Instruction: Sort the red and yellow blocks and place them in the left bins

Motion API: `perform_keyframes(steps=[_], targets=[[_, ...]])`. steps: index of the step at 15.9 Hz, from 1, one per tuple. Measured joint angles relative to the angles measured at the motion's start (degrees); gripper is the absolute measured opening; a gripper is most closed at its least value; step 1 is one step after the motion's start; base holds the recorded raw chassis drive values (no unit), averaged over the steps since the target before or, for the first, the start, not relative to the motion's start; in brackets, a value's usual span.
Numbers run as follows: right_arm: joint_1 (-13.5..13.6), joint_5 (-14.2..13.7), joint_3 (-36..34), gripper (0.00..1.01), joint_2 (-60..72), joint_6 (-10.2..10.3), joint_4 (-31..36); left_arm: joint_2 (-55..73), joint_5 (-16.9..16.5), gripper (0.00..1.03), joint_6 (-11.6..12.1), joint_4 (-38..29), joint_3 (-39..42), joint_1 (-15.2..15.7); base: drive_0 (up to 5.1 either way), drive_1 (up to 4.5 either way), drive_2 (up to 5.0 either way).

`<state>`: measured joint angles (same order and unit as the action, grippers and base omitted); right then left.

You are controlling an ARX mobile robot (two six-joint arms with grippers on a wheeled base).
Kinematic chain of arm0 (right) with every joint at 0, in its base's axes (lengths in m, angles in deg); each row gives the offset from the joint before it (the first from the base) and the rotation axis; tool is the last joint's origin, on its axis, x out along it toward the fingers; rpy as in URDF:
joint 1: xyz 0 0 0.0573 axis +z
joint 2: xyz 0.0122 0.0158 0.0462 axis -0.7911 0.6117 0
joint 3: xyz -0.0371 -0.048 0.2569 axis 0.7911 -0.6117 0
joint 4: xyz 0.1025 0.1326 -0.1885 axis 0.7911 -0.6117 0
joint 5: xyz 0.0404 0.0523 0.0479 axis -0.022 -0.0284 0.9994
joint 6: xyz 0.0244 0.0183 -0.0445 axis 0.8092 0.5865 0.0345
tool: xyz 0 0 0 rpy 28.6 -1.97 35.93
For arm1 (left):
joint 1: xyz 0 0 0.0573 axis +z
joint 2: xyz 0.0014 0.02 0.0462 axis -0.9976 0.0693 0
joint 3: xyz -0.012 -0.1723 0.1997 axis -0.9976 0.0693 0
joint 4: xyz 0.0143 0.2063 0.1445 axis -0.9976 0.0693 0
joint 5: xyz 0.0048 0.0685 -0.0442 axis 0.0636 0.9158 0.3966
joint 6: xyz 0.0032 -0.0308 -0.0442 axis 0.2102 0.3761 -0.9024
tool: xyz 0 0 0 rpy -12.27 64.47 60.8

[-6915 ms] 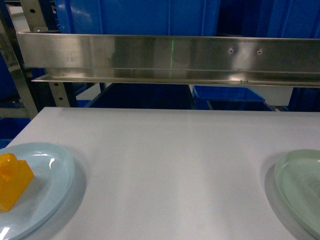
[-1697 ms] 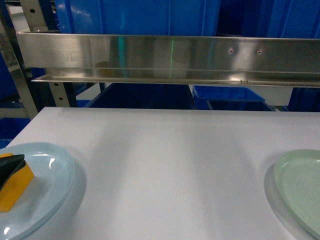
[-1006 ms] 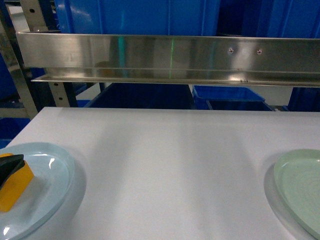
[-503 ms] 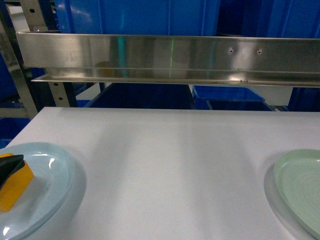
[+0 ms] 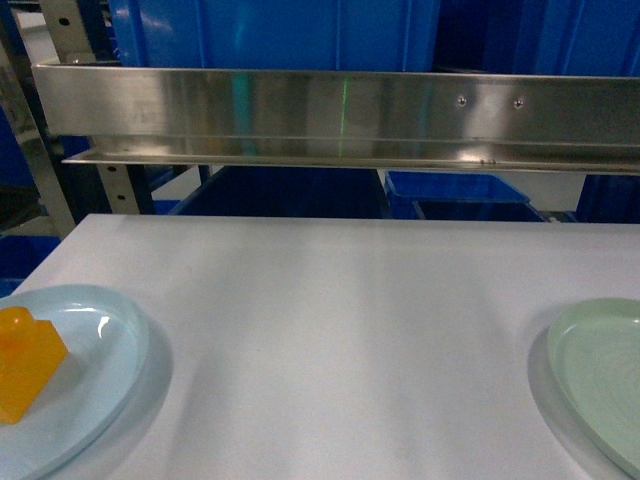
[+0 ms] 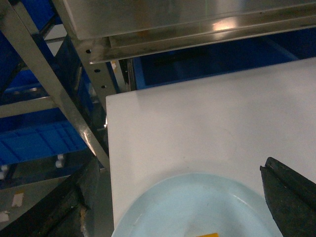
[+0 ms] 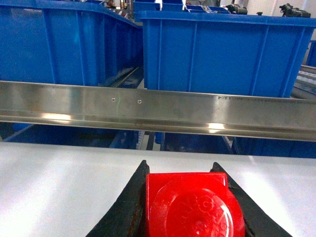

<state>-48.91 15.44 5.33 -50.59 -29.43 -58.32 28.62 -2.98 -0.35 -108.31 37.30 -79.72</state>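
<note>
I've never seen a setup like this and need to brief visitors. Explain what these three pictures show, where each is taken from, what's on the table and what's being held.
This is a wheeled robot with two arms; each arm ends in a two-fingered gripper. The wide picture comes from its head camera, looking down at a white table. On it sit a pale blue plate holding an orange-yellow brick, and a pale green plate. Behind stand large blue bins. The other two pictures come from cameras on the wrists. The left gripper hangs open above the blue plate. The right gripper is clamped on a red block.
</note>
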Motion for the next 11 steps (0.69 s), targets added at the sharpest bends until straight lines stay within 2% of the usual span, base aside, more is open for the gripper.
perform_keyframes(steps=[2,3,7,11], targets=[[0.0,0.0,0.0,0.28,0.0,0.0,0.0,2.4,-0.3,0.98,-2.0,4.7,-2.9,-0.7,0.0,0.0,0.0],[0.0,0.0,0.0,0.28,0.0,0.0,0.0,4.4,-1.6,0.98,-3.8,9.8,-5.0,-1.1,0.0,0.0,0.0],[0.0,0.0,0.0,0.28,0.0,0.0,0.0,6.4,-6.7,0.98,-7.5,24.4,-17.5,-1.8,0.0,0.0,0.0],[0.0,0.0,0.0,0.28,0.0,0.0,0.0,8.8,-5.7,0.98,-6.9,35.1,-17.7,-1.7,0.0,0.0,0.0]])
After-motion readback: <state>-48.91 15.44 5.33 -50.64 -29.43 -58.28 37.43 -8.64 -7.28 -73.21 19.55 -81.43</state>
